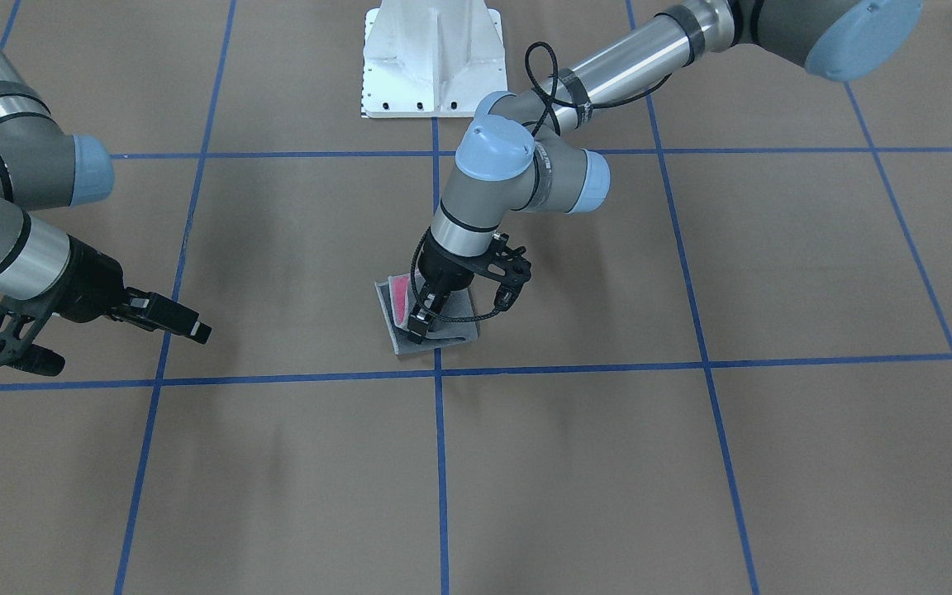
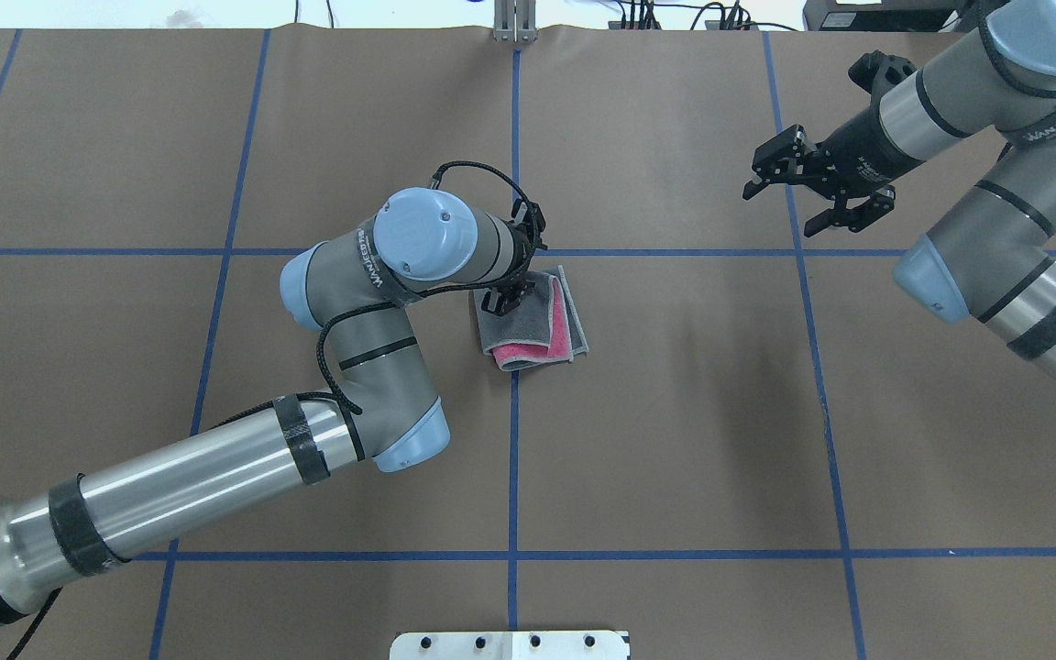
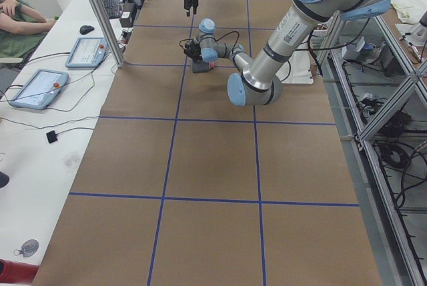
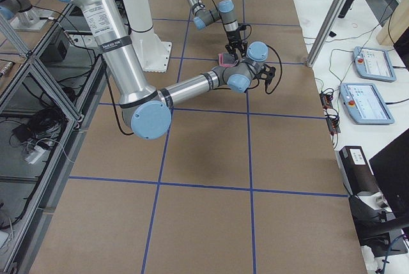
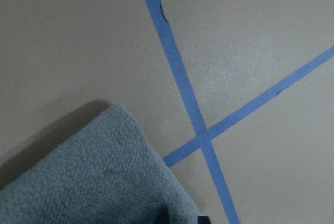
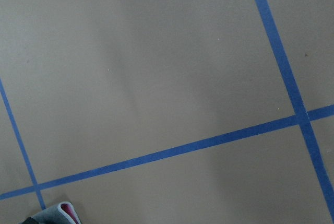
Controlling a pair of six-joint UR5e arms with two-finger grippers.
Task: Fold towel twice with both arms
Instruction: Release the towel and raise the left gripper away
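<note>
The towel [image 2: 535,332] is found lying folded near the middle of the counter [image 2: 675,412], about midway between the robot's edge and the far edge, at a crossing of the blue tape lines [image 2: 514,458]. Its dark grey face is turned up; pink is shown along the side towards the robot's right end and along the edge nearest the robot.

The left arm [image 2: 216,477] is reached in from the robot's left end and bent down over the towel. The left fingers [image 1: 420,318] are pointed downward onto the grey face at the towel's left part. They are partly apart, though largely hidden by the wrist, and whether they are opening cannot be told; in the left wrist view grey terry and tape are seen.

The right arm [image 2: 995,247] is held towards the robot's right end, nearer the far edge. The right fingers [image 2: 777,154] are seen apart, with nothing between them, above bare counter and well apart from the towel.

The white pedestal base [image 1: 432,58] is recorded at the robot's edge.
</note>
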